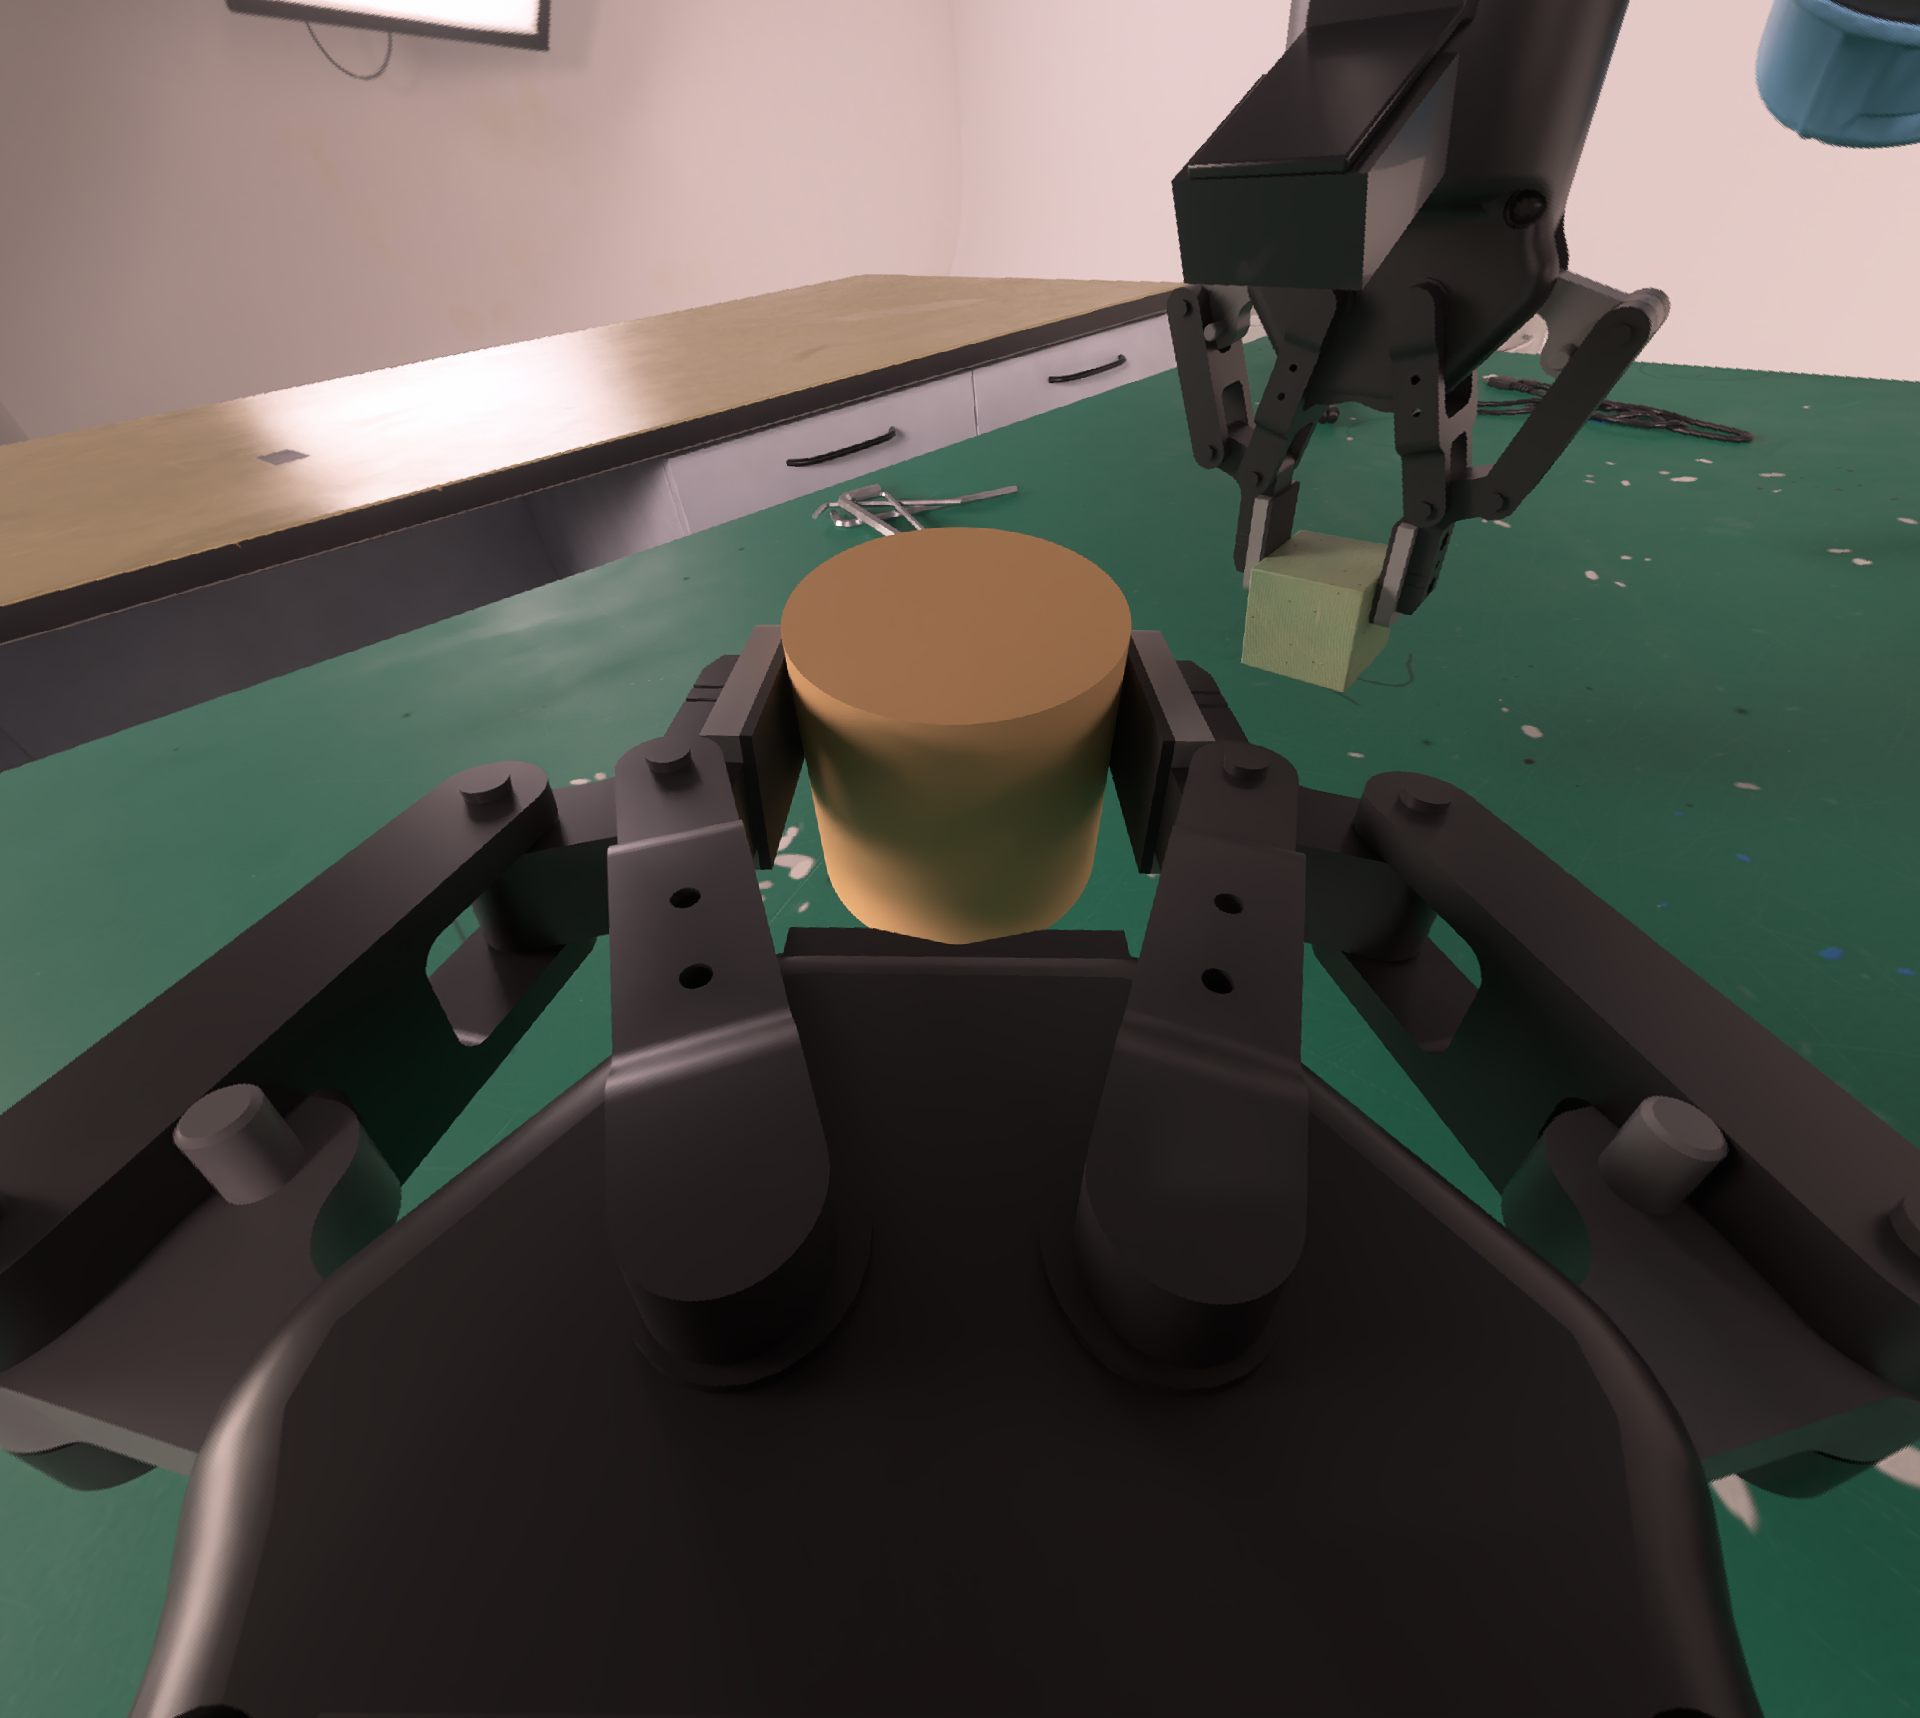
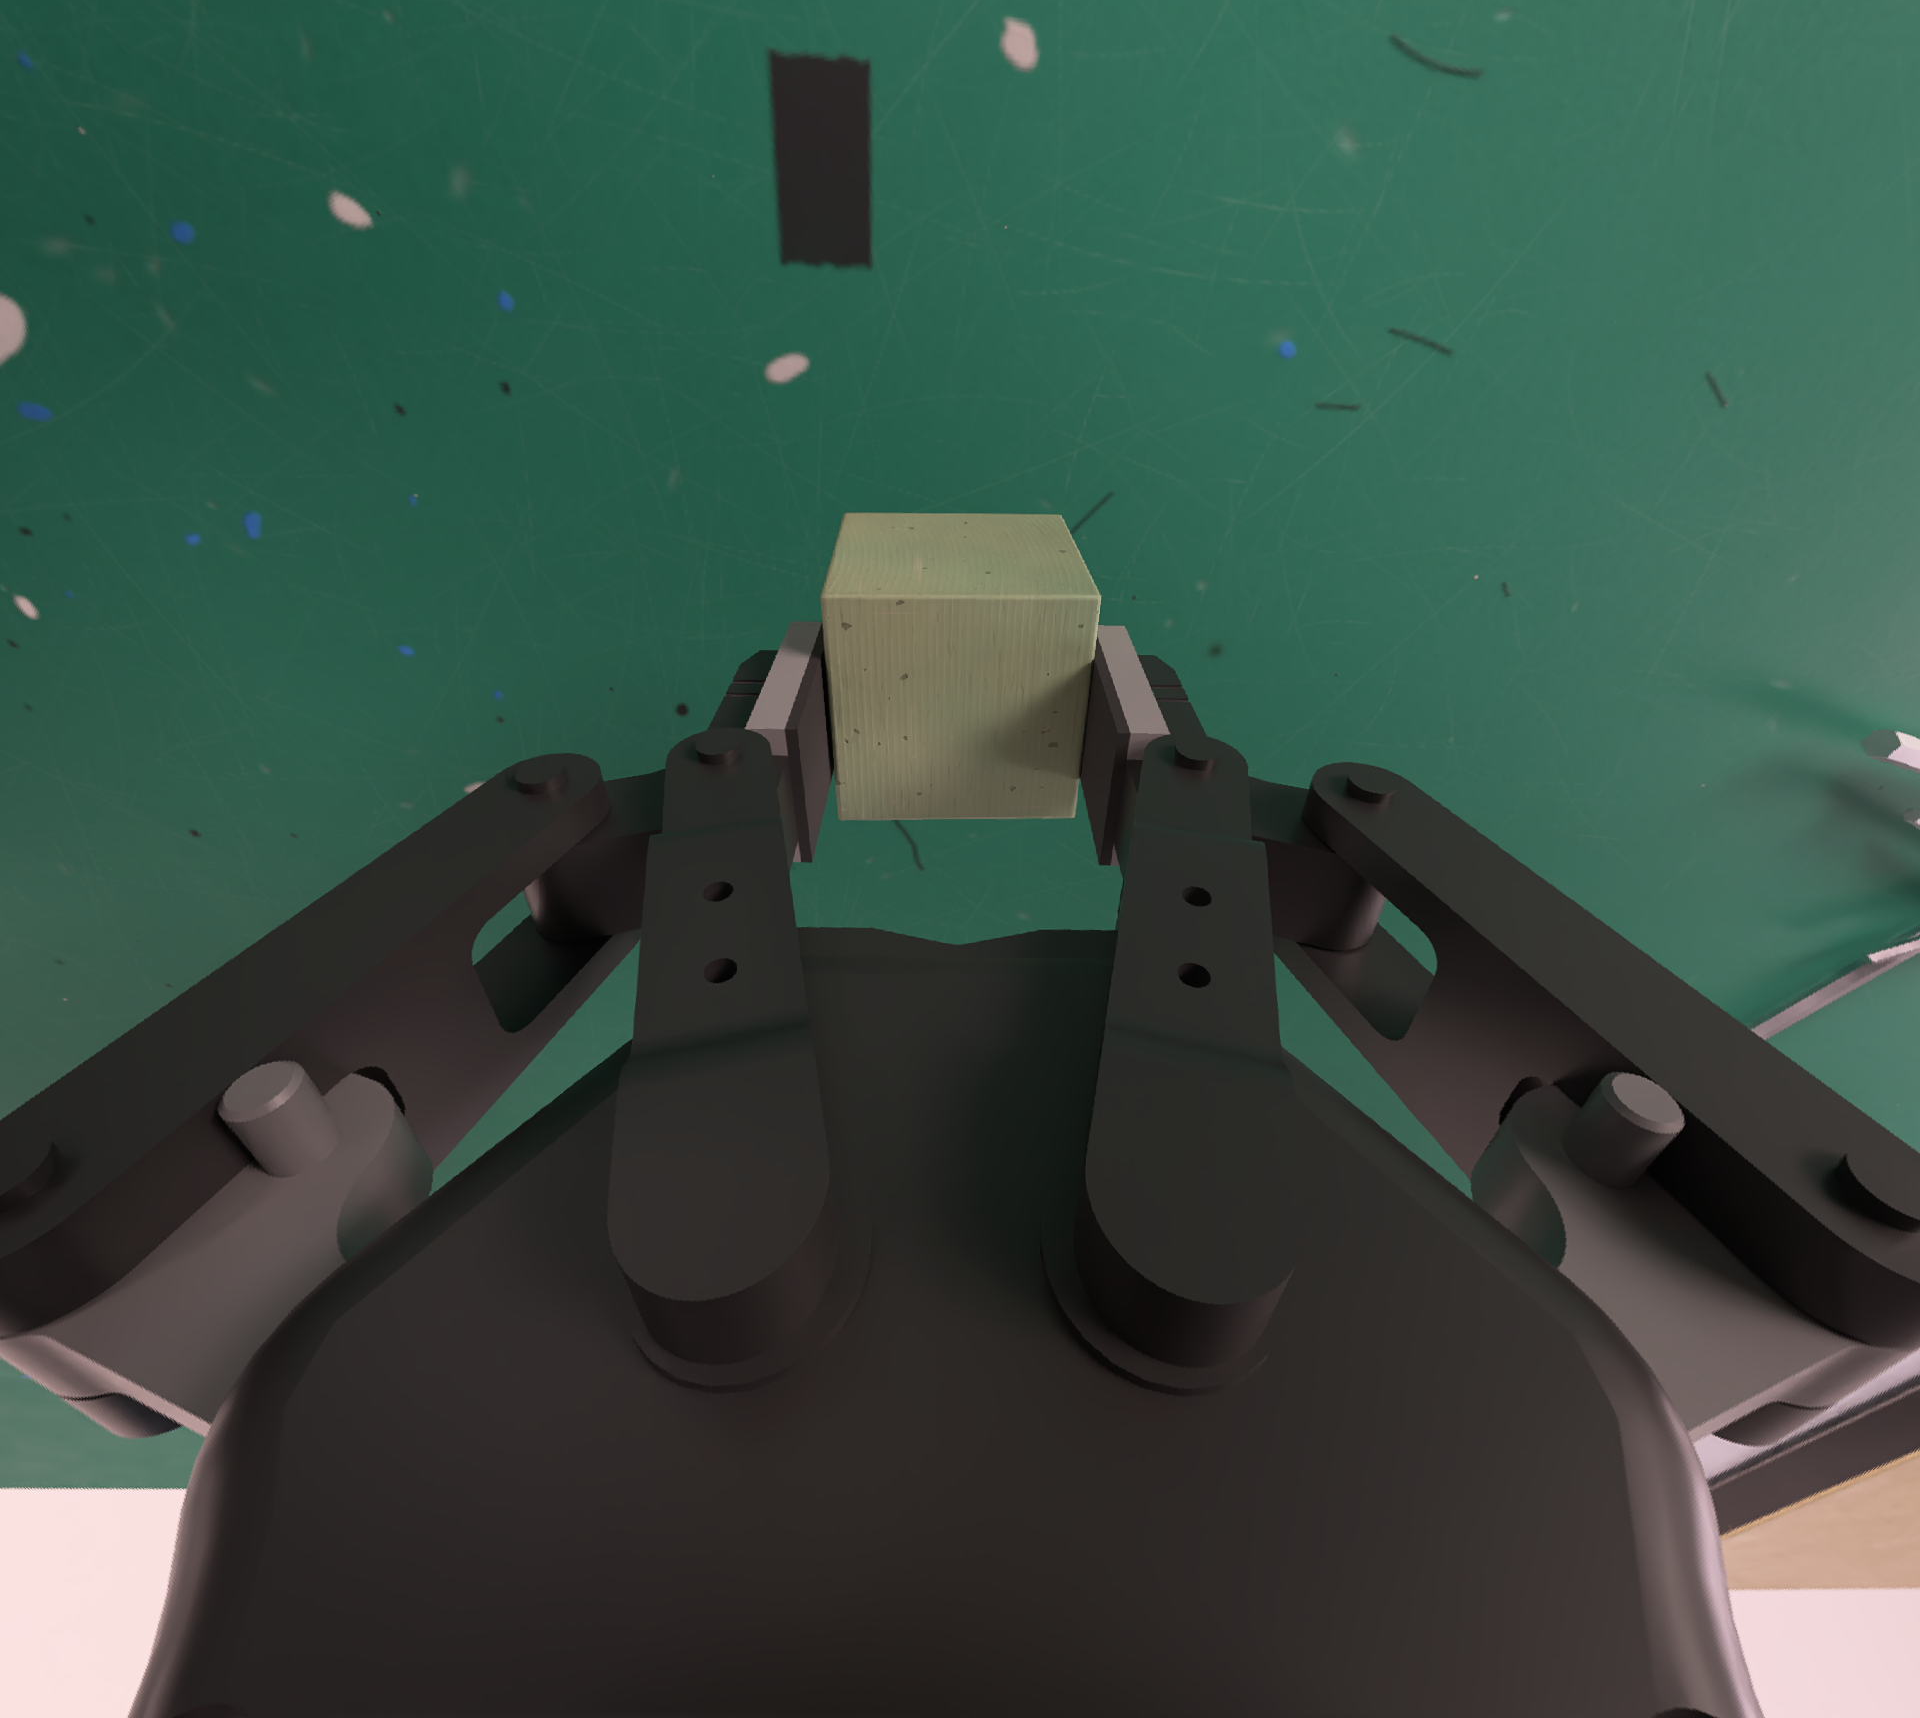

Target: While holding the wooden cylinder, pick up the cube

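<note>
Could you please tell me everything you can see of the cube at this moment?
The cube is pale yellowish green with a fine grain and small dark specks, its edges crisp and faces flat. It sits squarely between the fingers of the right gripper, whose pads press its two opposite side faces. In the left wrist view it is at or just above the green table; contact cannot be told. Nothing else touches it.

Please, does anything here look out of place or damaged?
Mostly not. The green mat is scratched and paint-flecked, with black tape stuck on. Wooden cylinder and cube sit squarely between their pads.
</note>
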Controlling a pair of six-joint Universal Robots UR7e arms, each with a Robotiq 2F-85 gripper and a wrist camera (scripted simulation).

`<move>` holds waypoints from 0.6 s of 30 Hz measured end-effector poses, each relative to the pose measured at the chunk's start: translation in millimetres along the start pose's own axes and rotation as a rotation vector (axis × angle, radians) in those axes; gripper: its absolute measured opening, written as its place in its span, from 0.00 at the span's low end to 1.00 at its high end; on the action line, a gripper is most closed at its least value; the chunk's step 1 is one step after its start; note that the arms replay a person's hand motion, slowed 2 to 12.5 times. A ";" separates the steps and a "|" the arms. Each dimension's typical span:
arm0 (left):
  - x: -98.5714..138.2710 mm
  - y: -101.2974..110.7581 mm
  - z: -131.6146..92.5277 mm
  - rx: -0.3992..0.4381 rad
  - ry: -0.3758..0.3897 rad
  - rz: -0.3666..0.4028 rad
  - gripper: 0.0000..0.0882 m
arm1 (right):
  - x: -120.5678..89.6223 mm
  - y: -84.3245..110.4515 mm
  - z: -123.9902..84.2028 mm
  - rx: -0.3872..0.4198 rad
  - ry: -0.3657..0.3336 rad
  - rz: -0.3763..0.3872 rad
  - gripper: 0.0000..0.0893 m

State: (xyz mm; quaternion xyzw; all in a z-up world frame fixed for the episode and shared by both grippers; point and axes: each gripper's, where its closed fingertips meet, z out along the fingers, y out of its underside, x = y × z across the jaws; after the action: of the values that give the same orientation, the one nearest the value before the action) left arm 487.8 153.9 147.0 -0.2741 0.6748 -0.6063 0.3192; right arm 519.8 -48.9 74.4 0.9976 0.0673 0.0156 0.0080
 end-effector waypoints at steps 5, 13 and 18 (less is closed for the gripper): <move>0.1 0.0 0.1 0.000 0.001 0.000 0.58 | -0.2 0.9 1.7 -0.005 0.002 -0.004 0.46; 0.3 1.1 0.7 -0.004 0.002 0.000 0.58 | -0.2 0.3 1.6 0.001 0.002 -0.006 0.46; 0.4 1.7 1.0 -0.007 0.003 -0.001 0.58 | 0.1 0.1 1.0 0.002 0.001 -0.005 0.46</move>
State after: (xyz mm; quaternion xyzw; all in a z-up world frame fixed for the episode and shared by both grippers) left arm 488.3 153.2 145.1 -0.2747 0.6771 -0.6047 0.3170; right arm 519.9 -49.0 73.4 0.9974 0.0696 0.0160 0.0071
